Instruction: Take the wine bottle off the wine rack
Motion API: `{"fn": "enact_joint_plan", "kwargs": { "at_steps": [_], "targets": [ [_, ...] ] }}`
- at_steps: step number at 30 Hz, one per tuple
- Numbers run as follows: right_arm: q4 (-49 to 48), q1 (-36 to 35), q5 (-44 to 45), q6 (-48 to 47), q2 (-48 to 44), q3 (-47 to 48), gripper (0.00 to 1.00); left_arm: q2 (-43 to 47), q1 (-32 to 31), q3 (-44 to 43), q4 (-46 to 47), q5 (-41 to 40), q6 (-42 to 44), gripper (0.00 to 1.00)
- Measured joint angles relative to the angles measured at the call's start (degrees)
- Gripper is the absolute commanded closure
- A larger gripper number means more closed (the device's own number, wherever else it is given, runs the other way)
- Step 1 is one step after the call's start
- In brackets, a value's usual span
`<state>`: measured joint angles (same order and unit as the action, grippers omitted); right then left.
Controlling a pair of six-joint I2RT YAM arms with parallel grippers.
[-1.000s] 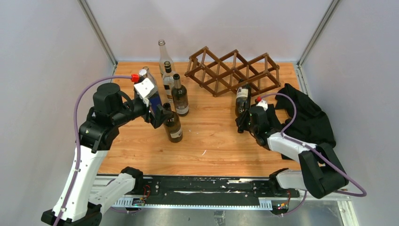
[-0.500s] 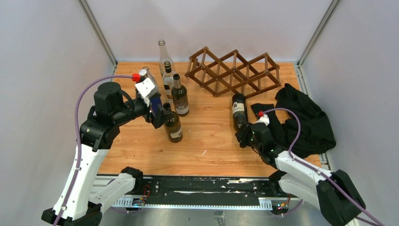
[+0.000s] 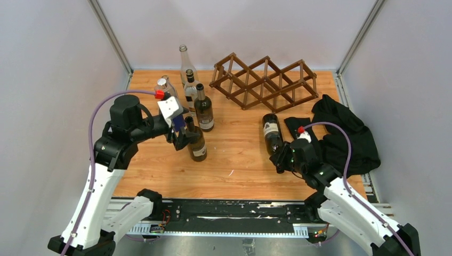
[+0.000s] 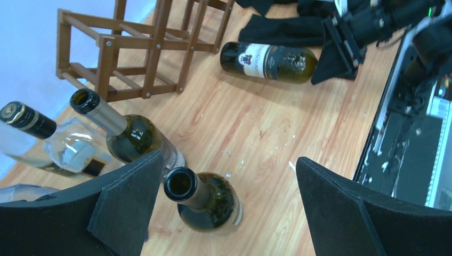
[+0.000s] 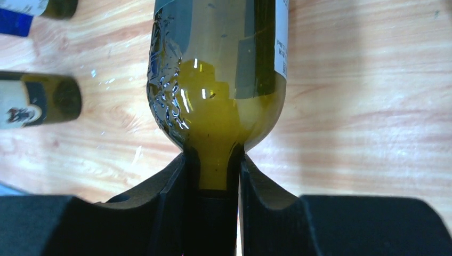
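Green glass wine bottle (image 3: 272,133) held on its side just above the table (image 3: 234,160), out of the wine rack (image 3: 264,80) and just in front of it, base toward the rack. The right gripper (image 5: 213,176) is at the bottle's near end, its jaws clamped on the neck. The left gripper (image 4: 229,162), well apart from it, hangs with jaws spread wide above an upright bottle (image 4: 205,200).
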<state>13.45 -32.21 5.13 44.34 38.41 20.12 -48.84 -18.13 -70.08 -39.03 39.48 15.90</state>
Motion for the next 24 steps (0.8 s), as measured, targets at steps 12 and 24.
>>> {"fn": "enact_joint_plan", "kwargs": {
  "at_steps": [12,24],
  "targets": [
    [25.92,-2.69,-12.85,4.09,-0.66,19.17,1.0,-3.41,-17.73,2.23,-0.15,-2.8,19.56,0.0],
    [45.86,-3.3,-21.42,2.14,13.81,47.56,1.0,-16.24,-34.58,3.3,5.79,-15.93,34.49,0.0]
  ]
}}
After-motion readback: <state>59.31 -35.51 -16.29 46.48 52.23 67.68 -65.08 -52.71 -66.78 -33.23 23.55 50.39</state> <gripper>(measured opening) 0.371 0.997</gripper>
